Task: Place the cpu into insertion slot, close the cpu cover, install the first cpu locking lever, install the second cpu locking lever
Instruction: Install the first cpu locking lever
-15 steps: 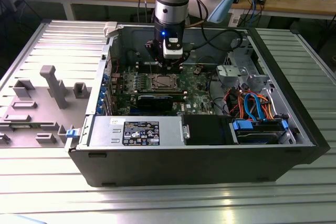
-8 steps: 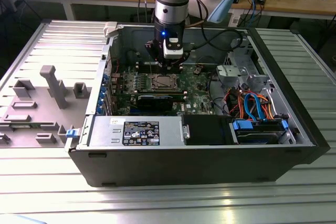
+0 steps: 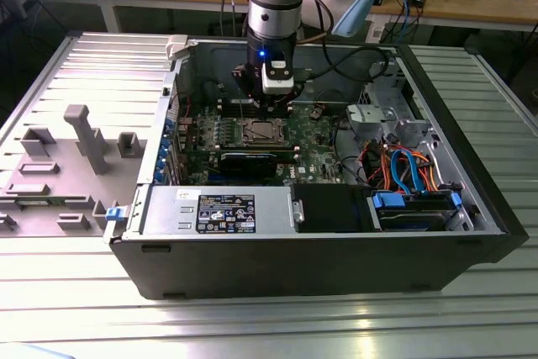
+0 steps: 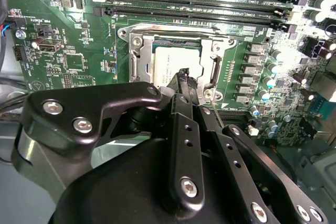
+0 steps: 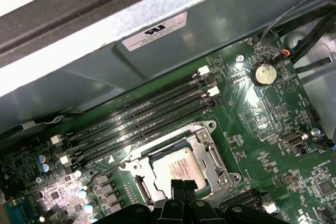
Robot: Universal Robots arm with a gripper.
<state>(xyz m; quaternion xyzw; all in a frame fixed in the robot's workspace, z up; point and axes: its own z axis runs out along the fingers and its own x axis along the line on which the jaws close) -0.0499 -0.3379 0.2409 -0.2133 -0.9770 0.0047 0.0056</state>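
Note:
The cpu (image 5: 184,165), silvery-grey and square, lies in the insertion slot (image 3: 259,131) on the green motherboard, and it also appears in the second wrist view (image 4: 167,64). The silver cpu cover (image 5: 211,149) lies down around it, its window framing the chip. My gripper (image 5: 184,187) hovers just above the near edge of the cpu with its two black fingertips pressed together and nothing between them. In the exterior view the gripper (image 3: 262,105) hangs straight over the socket inside the open computer case. A thin wire lever (image 5: 107,169) runs beside the socket; I cannot tell whether it is latched.
Long black memory slots (image 5: 142,114) run beside the socket. A black graphics card (image 3: 252,160) and a grey-labelled power supply (image 3: 223,210) sit toward the case front. Bundled cables (image 3: 403,166) and a drive cage fill the exterior view's right. The case wall (image 5: 157,51) stands close behind.

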